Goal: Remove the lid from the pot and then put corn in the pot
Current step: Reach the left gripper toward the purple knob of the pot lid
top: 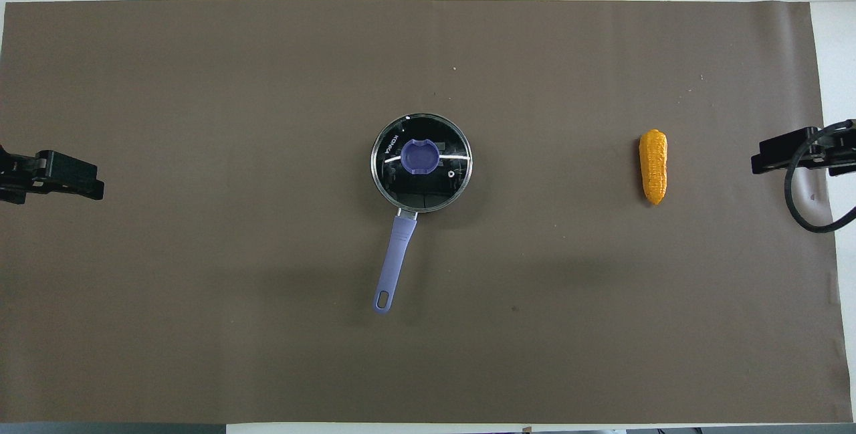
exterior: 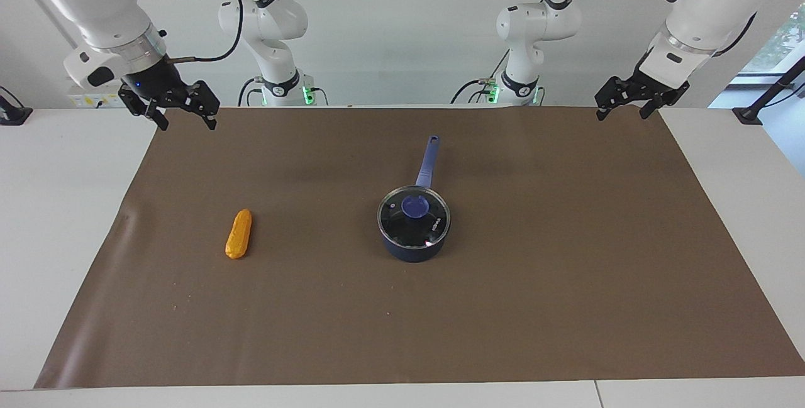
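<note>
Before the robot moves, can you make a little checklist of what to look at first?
1. Lid sits flat on the pot: ok, it covers the whole rim.
2. Blue knob free to grab: ok, nothing is on it.
3. Corn easy to reach: ok, it lies alone on the brown mat, toward the right arm's end.
4. Left tool out of the way: ok, it hangs over the mat's edge, open and holding nothing.
5. Right tool out of the way: ok, it hangs over the mat's edge, open and holding nothing.
6. Pot inside ready for corn: cannot tell, the lid reflects light.
</note>
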